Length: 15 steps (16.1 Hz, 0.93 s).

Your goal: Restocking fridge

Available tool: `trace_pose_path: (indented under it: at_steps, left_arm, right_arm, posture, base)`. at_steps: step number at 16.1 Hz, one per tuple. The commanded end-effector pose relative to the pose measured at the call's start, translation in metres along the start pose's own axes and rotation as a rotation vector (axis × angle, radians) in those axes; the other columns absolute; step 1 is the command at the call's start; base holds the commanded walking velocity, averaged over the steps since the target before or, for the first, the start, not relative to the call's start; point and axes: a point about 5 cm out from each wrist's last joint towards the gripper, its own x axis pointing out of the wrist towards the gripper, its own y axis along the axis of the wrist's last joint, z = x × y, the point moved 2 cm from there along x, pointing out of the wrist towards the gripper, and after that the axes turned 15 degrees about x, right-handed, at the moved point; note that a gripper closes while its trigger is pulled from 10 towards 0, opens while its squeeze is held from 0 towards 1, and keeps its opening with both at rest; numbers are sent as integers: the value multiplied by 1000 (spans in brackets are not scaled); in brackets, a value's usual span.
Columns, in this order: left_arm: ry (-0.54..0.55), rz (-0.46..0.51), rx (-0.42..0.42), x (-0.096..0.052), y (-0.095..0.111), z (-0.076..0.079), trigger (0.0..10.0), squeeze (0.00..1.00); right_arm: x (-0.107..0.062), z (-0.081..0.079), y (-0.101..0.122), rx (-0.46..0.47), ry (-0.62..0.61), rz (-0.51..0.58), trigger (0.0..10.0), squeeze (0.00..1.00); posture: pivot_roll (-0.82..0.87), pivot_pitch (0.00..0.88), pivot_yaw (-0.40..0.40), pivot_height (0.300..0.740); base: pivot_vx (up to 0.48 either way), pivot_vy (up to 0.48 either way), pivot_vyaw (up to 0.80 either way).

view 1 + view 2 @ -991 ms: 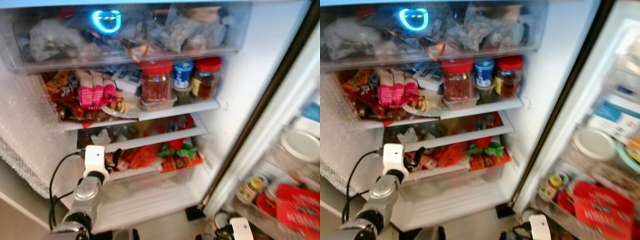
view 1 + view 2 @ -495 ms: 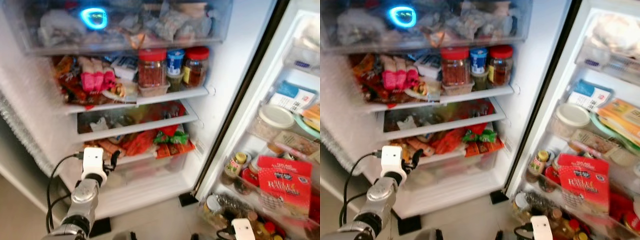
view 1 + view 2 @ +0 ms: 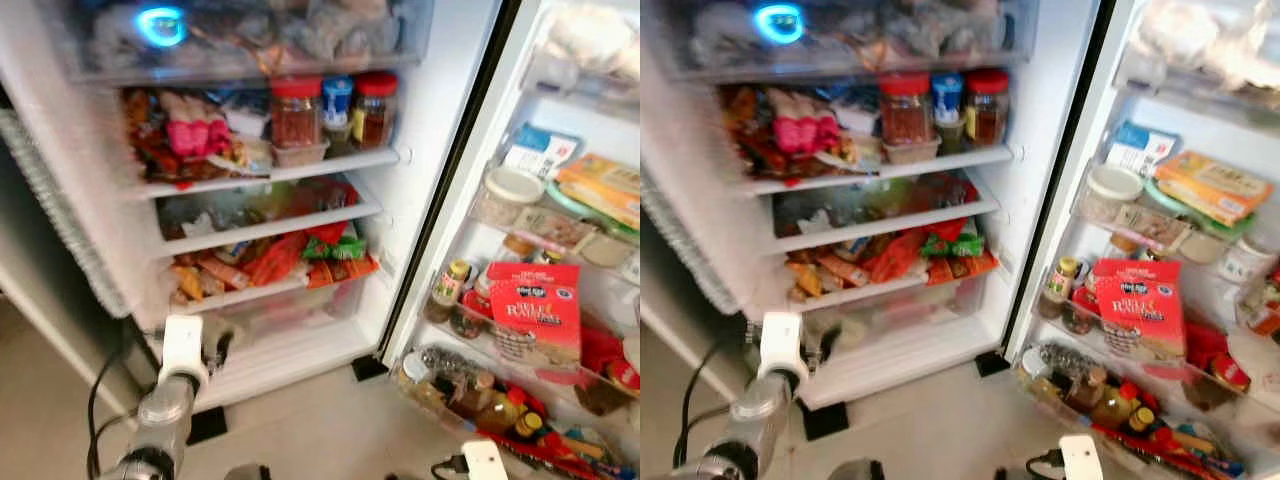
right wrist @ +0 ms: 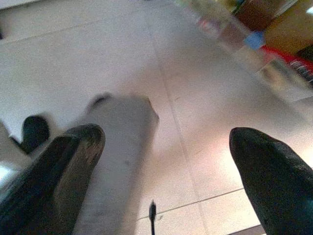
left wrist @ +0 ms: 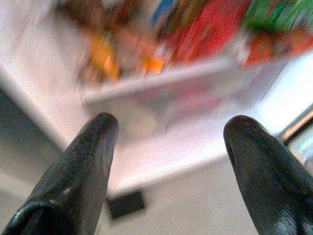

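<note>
With both my left gripper (image 5: 168, 142) and my right gripper (image 4: 166, 147) spread and empty, I judge I should fetch stock first, since the open white fridge (image 3: 440, 130) already sits crowded before me.

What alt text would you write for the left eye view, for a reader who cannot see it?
An open fridge stands before the robot, its shelves crowded with packets and three jars, and its door racks hold bottles and a red box. The left tool is raised low in front of the bottom drawer, fingers open and empty.
</note>
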Motion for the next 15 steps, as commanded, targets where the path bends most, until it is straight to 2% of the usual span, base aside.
trace_pose_path:
  at_steps: [1, 3, 4, 6, 8, 15]
  left_arm:
    - [-19, -135, 16, -9, -28, 5, 10000, 0]
    - [-49, -304, 58, -28, -66, 12, 10000, 0]
    - [-55, -342, 63, -34, -75, 14, 10000, 0]
    - [-65, -467, 39, -53, -103, 19, 10000, 0]
    - [-73, -499, 40, -61, -112, 21, 10000, 0]
    - [-82, -506, 27, -61, -112, 22, 10000, 0]
  right_arm:
    - [-1, 2, -3, -4, -5, -16, 10000, 0]
    - [0, 2, -2, -4, -5, -15, 10000, 0]
    - [0, 2, -2, -4, -6, -15, 10000, 0]
    - [0, 2, -1, -3, -7, -13, 10000, 0]
    - [-1, 3, -1, -2, -7, -14, 10000, 0]
    - [0, 2, -1, -19, -1, -20, 10000, 0]
  posture:
    - [28, 0, -36, 651]
    - [27, 0, -38, 651]
    - [27, 0, -38, 651]
    - [25, 0, -39, 651]
    - [28, 0, -40, 651]
    - [33, 0, -39, 651]
  base:
    - [0, 0, 0]
    - [0, 0, 0]
    - [0, 0, 0]
    - [0, 0, 0]
    - [0, 307, 0]
    - [0, 333, 0]
